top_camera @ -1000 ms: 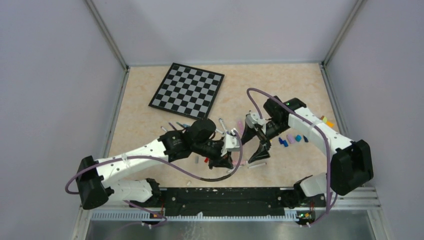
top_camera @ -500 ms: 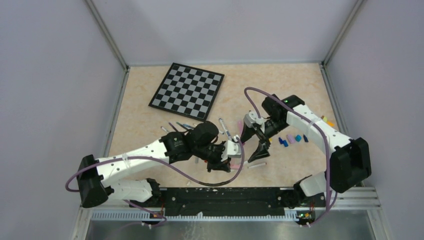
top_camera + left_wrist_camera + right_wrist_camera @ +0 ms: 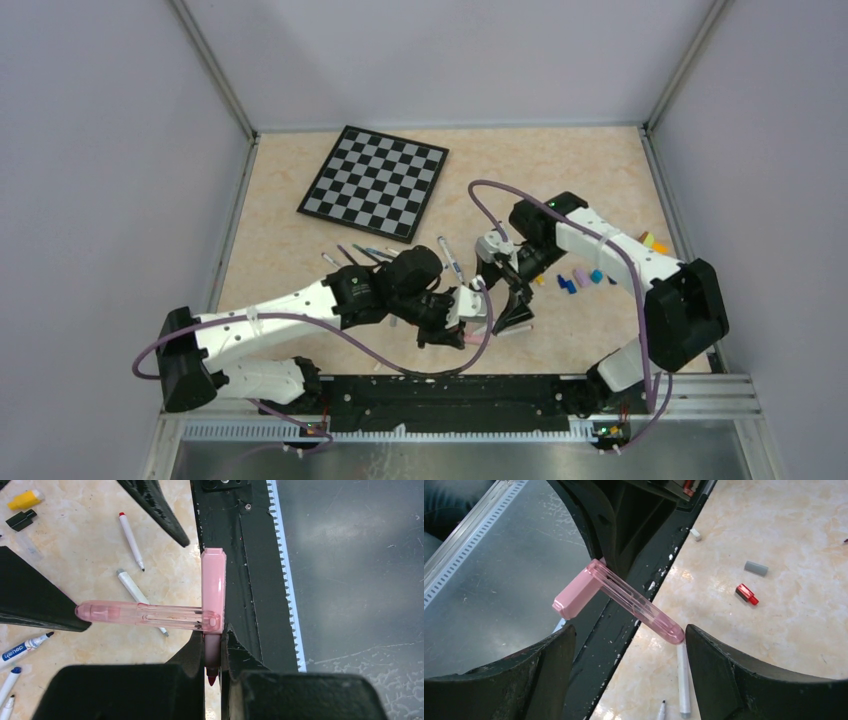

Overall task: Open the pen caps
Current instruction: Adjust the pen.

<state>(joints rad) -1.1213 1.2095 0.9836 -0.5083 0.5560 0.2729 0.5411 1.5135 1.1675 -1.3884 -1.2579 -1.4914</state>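
My left gripper [image 3: 214,636] is shut on a pink pen [image 3: 213,580], whose bare red tip shows between the jaws. A long clear pink cap [image 3: 145,616] sticks out sideways from the pen's body, off the tip. My right gripper [image 3: 629,635] is open around that pink cap [image 3: 636,602]; the cap's rounded end lies close to the right finger [image 3: 724,675], and I cannot tell whether they touch. From above, the two grippers [image 3: 452,333] [image 3: 503,298] meet near the front rail. Loose caps lie about: grey [image 3: 756,568], red [image 3: 746,594], yellow [image 3: 25,500], black [image 3: 21,520].
A chessboard [image 3: 375,180] lies at the back left. Uncapped pens [image 3: 131,540] [image 3: 137,592] [image 3: 683,680] rest on the table below the grippers. Blue and purple caps [image 3: 575,280] sit to the right of the right gripper. The black front rail [image 3: 240,555] runs just under the pink pen.
The right arm has moved only slightly, its open gripper around the pink cap. The left gripper has shifted slightly nearer, still shut on the pink pen.
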